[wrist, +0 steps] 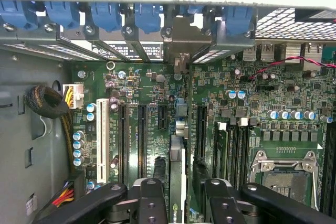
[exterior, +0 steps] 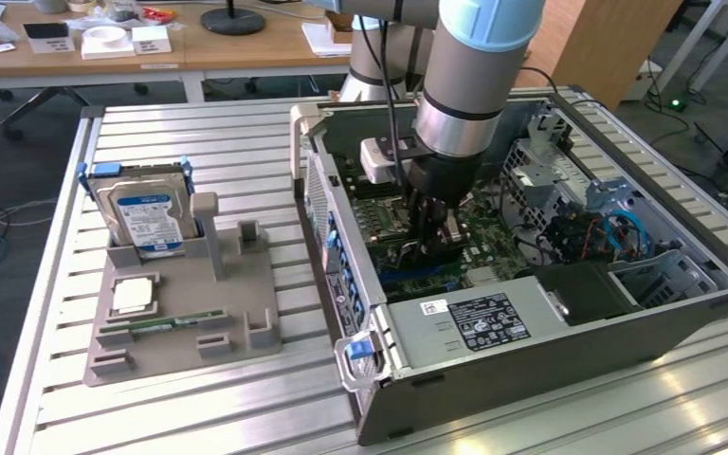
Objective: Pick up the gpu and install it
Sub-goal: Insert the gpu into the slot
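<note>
I see the gripper [wrist: 177,167] clamped on the gpu [wrist: 176,200], 2 fingers [wrist: 158,167] flanking it, edge-on over the motherboard [wrist: 294,103] inside the computer case [exterior: 554,332]

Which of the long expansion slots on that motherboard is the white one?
The white slot at the row's end, nearest the braided cable bundle; every other slot is black. The pincer holds the gpu apart from it.

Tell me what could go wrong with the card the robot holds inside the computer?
The gpu, clamped edge-on between the fingers, could come down crooked and scrape the motherboard. Its silver bracket might snag on the rear frame of the case.
</note>
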Tool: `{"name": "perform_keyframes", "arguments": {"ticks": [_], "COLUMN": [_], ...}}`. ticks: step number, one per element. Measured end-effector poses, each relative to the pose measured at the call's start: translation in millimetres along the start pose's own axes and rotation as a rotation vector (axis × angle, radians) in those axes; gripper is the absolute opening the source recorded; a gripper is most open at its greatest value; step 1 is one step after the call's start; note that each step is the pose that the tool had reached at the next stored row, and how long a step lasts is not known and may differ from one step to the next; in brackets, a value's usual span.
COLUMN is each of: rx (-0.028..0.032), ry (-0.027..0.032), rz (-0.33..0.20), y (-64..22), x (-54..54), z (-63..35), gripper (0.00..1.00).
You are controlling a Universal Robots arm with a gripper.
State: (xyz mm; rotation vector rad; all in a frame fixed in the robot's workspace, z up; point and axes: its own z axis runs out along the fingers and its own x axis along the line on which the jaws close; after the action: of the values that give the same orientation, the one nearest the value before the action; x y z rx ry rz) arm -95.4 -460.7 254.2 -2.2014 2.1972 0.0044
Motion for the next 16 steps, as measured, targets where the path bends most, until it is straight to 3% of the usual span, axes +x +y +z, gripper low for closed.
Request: {"name": "perform_keyframes", "arguments": {"ticks": [7, 9, 16], "rx": [0.0000, 0.0000, 0.0000], "ry": [0.0000, 0.0000, 0.0001], "rz": [0.000, 0.000, 0.000], "y": [0.0, 0.0, 0.0], "x": [0.0, 0.0, 0.0], "z": [0.0, 0.0, 0.0], "gripper": [0.33, 0.25, 0.25]}}
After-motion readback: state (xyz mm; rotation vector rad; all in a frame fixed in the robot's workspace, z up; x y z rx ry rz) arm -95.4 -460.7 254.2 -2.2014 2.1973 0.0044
